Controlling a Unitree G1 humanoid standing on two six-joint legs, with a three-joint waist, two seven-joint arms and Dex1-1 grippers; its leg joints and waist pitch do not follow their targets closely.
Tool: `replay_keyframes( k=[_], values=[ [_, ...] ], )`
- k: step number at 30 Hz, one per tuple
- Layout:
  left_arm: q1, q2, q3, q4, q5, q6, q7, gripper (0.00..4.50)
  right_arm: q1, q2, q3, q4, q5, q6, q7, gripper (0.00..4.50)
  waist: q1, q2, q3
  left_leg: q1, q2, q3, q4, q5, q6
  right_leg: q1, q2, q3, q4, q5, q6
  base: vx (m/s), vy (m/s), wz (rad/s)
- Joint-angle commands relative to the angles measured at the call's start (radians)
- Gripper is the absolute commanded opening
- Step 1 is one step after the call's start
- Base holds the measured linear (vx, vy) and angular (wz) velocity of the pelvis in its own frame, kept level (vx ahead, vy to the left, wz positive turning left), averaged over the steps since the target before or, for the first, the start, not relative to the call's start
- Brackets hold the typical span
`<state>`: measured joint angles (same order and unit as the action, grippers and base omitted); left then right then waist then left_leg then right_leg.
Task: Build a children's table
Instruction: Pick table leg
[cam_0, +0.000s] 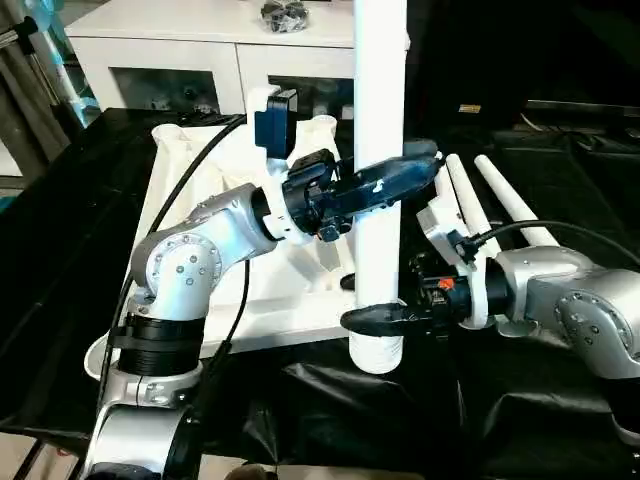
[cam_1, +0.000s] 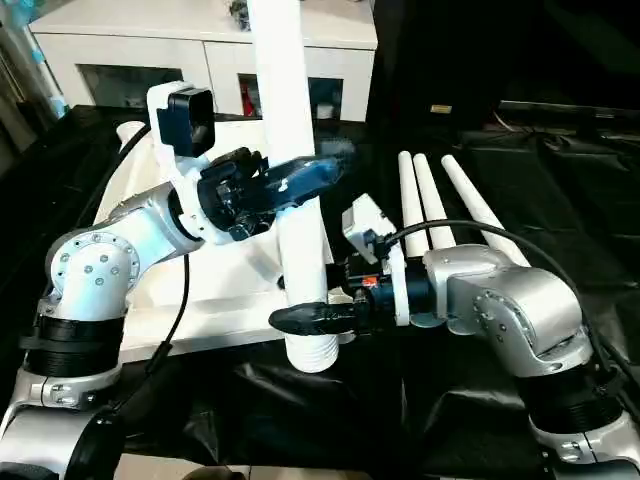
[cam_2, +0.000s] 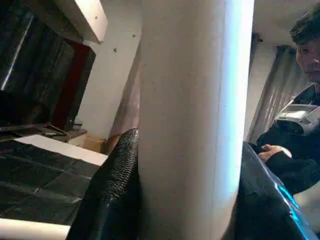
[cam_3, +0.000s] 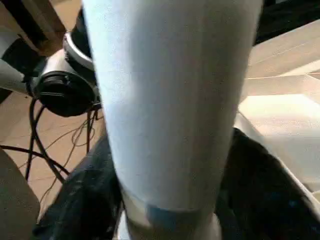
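Observation:
The white tabletop lies underside up on the black cloth. One white table leg stands upright at its near right corner, its ribbed lower end showing just past the tabletop's edge. My left gripper is shut on this leg at mid-height, with a finger pressed against each side. My right gripper is shut on the same leg just above the ribbed end, and its fingers hug both sides. Three more legs lie side by side on the cloth to the right.
A white cabinet with glass doors stands behind the tabletop. Black cloth covers the work surface. The left arm's cable runs over the tabletop. A person sits off to one side in the left wrist view.

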<state>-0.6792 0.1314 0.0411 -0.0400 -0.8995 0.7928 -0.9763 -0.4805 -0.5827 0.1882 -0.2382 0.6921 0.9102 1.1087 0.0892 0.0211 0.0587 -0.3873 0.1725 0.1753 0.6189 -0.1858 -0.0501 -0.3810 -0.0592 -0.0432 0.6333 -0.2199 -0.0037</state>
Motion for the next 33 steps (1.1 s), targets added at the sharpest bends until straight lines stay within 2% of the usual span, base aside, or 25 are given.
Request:
replay_keyframes(
  k=[1,5,7,9,12,15,17,18,21,22,26,29,30,32,33],
  values=[
    [-0.023,0.0,-0.011,-0.012,-0.041,0.021,-0.034,1.79,0.007,-0.012,-0.009,0.014,-0.021,0.008,-0.021,2.45,0.001,0.0,-0.071,0.021,0.055,-0.021,-0.069,-0.104,0.039,0.049,-0.078,0.045,-0.068,-0.035,-0.261,0.0,0.0,0.0],
    [-0.029,-0.013,0.003,0.007,-0.022,-0.011,0.01,1.79,0.008,0.007,-0.018,0.023,-0.029,-0.005,-0.052,2.04,0.001,0.001,-0.071,0.02,0.054,-0.02,-0.069,-0.109,0.033,0.049,-0.079,0.045,-0.07,-0.046,-0.259,0.0,0.0,0.0],
    [-0.031,-0.023,0.013,0.018,-0.008,-0.027,0.038,2.35,0.003,0.028,-0.031,0.036,-0.039,-0.019,-0.09,1.95,0.001,0.003,-0.071,0.021,0.055,-0.021,-0.07,-0.112,0.028,0.049,-0.079,0.045,-0.07,-0.048,-0.259,0.0,0.0,0.0],
    [-0.027,-0.03,0.017,0.019,0.01,-0.044,0.062,2.52,-0.002,0.046,-0.041,0.047,-0.047,-0.027,-0.122,1.91,0.001,0.002,-0.072,0.021,0.055,-0.021,-0.07,-0.102,0.024,0.049,-0.078,0.045,-0.069,-0.04,-0.256,0.0,0.0,0.0],
    [-0.019,-0.056,0.014,0.016,0.094,-0.114,0.16,2.83,-0.008,0.07,-0.055,0.057,-0.056,-0.032,-0.165,1.9,0.001,0.002,-0.074,0.021,0.056,-0.022,-0.069,-0.098,0.025,0.051,-0.079,0.045,-0.068,-0.018,-0.256,0.0,0.0,0.0],
    [-0.027,-0.077,0.008,0.041,0.18,-0.138,0.303,2.92,-0.009,0.084,-0.059,0.061,-0.065,-0.035,-0.193,1.9,0.0,-0.001,-0.073,0.02,0.057,-0.023,-0.068,-0.097,0.025,0.052,-0.079,0.045,-0.068,-0.006,-0.252,0.0,0.0,0.0],
    [-0.039,-0.098,0.025,0.072,0.211,-0.129,0.416,2.92,-0.012,0.094,-0.058,0.074,-0.081,-0.041,-0.223,1.9,-0.001,-0.001,-0.073,0.017,0.054,-0.022,-0.067,-0.094,0.027,0.054,-0.079,0.046,-0.069,-0.004,-0.246,0.0,0.0,0.0],
    [-0.04,-0.099,0.027,0.073,0.213,-0.128,0.426,2.92,-0.013,0.095,-0.058,0.076,-0.083,-0.042,-0.226,1.89,-0.001,-0.002,-0.074,0.018,0.052,-0.022,-0.066,-0.094,0.024,0.054,-0.077,0.045,-0.07,-0.007,-0.247,0.0,0.0,0.0],
    [-0.054,-0.128,0.047,0.09,0.265,-0.119,0.579,2.65,-0.023,0.122,-0.062,0.111,-0.115,-0.062,-0.276,1.89,0.0,-0.002,-0.076,0.017,0.054,-0.024,-0.065,-0.081,0.026,0.055,-0.078,0.045,-0.066,0.016,-0.251,0.0,0.0,0.0],
    [-0.055,-0.138,0.05,0.083,0.268,-0.123,0.597,2.58,-0.026,0.128,-0.064,0.119,-0.121,-0.069,-0.284,1.89,-0.001,-0.011,-0.076,0.014,0.052,-0.023,-0.065,-0.073,0.032,0.057,-0.078,0.045,-0.065,0.022,-0.254,0.0,0.0,0.0],
    [-0.051,-0.153,0.04,0.063,0.279,-0.132,0.609,2.21,-0.031,0.137,-0.061,0.128,-0.13,-0.08,-0.3,1.89,0.001,-0.009,-0.076,0.015,0.053,-0.021,-0.063,-0.061,0.048,0.053,-0.078,0.045,-0.066,0.026,-0.253,0.0,0.0,0.0],
    [-0.051,-0.153,0.023,0.058,0.302,-0.148,0.619,2.19,-0.039,0.147,-0.061,0.143,-0.151,-0.095,-0.325,1.89,-0.001,-0.008,-0.074,0.016,0.054,-0.022,-0.065,-0.076,0.046,0.051,-0.078,0.044,-0.068,0.003,-0.248,0.0,0.0,0.0],
    [-0.051,-0.152,0.022,0.058,0.303,-0.148,0.621,1.91,-0.041,0.148,-0.061,0.146,-0.155,-0.098,-0.328,1.89,-0.001,-0.007,-0.073,0.017,0.053,-0.021,-0.065,-0.085,0.042,0.05,-0.078,0.045,-0.07,-0.011,-0.248,0.0,0.0,0.0],
    [-0.054,-0.145,0.008,0.057,0.319,-0.152,0.629,1.84,-0.047,0.156,-0.063,0.158,-0.168,-0.107,-0.343,1.89,0.0,-0.006,-0.073,0.017,0.053,-0.021,-0.066,-0.089,0.037,0.051,-0.079,0.045,-0.071,-0.024,-0.243,0.0,0.0,0.0],
    [-0.054,-0.144,0.006,0.056,0.321,-0.151,0.634,1.83,-0.049,0.158,-0.064,0.161,-0.17,-0.109,-0.345,2.45,-0.001,-0.007,-0.073,0.016,0.053,-0.021,-0.066,-0.089,0.036,0.051,-0.079,0.045,-0.071,-0.024,-0.241,0.0,0.0,0.0]
  ],
)
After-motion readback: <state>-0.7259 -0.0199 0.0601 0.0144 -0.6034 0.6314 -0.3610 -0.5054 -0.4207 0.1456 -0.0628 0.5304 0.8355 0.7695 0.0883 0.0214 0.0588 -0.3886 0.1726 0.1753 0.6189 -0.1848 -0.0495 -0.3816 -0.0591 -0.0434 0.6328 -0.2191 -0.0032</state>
